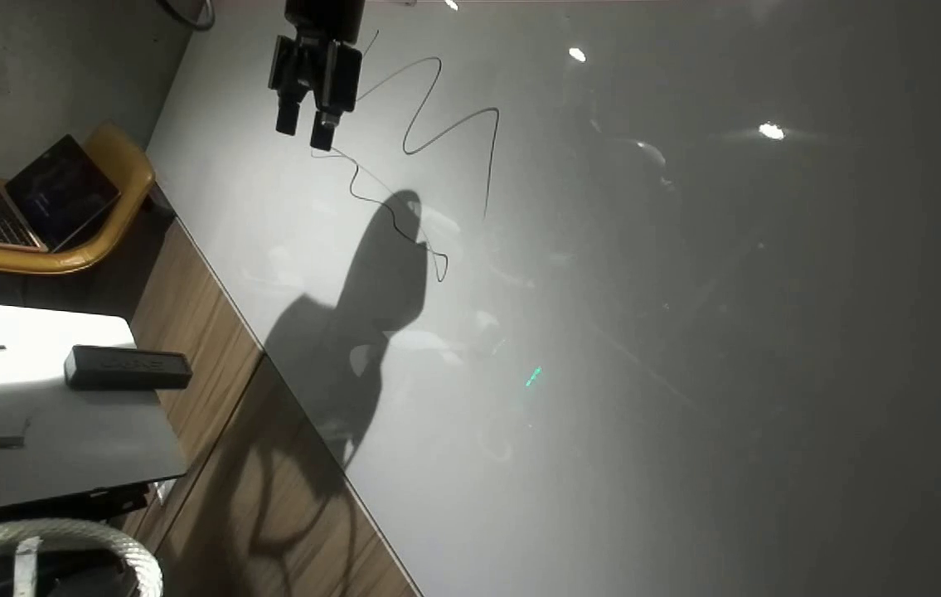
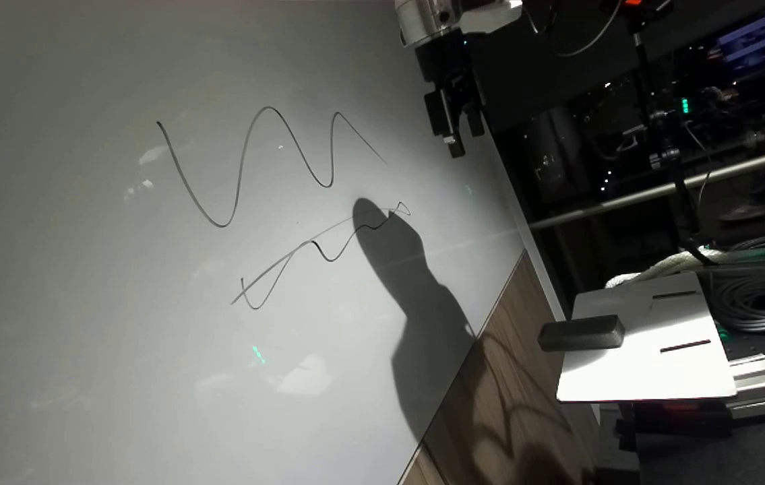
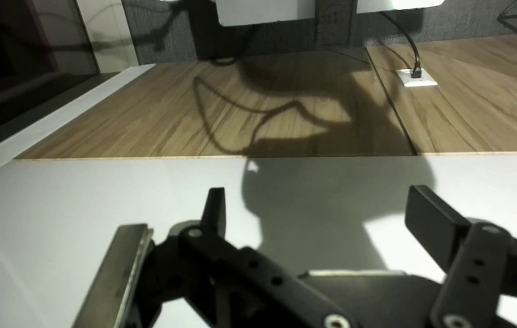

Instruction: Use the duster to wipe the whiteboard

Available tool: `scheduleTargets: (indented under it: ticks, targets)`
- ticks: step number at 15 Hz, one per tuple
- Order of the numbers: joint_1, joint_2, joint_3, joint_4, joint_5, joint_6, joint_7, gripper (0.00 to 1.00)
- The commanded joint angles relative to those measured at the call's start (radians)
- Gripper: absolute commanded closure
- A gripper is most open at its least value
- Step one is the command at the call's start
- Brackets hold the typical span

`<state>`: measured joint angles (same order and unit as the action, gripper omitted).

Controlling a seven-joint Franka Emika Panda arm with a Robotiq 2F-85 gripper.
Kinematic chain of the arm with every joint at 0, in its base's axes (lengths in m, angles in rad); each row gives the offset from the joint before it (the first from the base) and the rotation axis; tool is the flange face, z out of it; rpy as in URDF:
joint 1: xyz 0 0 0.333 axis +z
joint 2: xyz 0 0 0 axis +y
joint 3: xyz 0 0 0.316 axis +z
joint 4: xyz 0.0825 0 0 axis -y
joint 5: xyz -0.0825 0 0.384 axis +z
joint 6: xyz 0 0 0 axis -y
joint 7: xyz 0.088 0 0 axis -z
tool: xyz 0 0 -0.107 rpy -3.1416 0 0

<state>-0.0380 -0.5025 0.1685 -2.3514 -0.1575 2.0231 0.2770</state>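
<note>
The duster (image 1: 128, 368), a dark oblong block, lies on a small white tabletop (image 1: 89, 448) and overhangs its edge. It shows in both exterior views (image 2: 582, 333) and is out of the wrist view. The whiteboard (image 1: 686, 348) fills most of both exterior views (image 2: 119, 377) and the lower wrist view (image 3: 80, 196). Thin black marker lines (image 1: 492, 157) wave across it, also seen in an exterior view (image 2: 242, 168). My gripper (image 1: 304, 128) is open and empty, in front of the whiteboard and well apart from the duster (image 2: 467, 139). Its spread fingers show in the wrist view (image 3: 317, 200).
Wood panelling (image 1: 196, 290) borders the whiteboard near the tabletop. An open laptop (image 1: 64, 195) sits on a yellow chair (image 1: 126, 170). A thick braided hose (image 1: 105, 535) curves beside the tabletop. A plugged outlet (image 3: 415, 78) sits on the wood. The arm's shadow falls on the whiteboard.
</note>
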Motion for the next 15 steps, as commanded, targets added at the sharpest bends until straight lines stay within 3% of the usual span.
scheduleTargets:
  ticks: [1,4,9,15]
  targets:
    - [0.031,0.083,-0.005,0.006,0.048,0.132,0.055,0.0]
    - [0.037,0.123,0.005,-0.038,0.063,0.187,0.123,0.0]
    - [0.063,0.098,0.015,-0.217,0.054,0.232,0.169,0.0]
    - [0.042,0.128,0.001,-0.444,0.002,0.459,0.122,0.0]
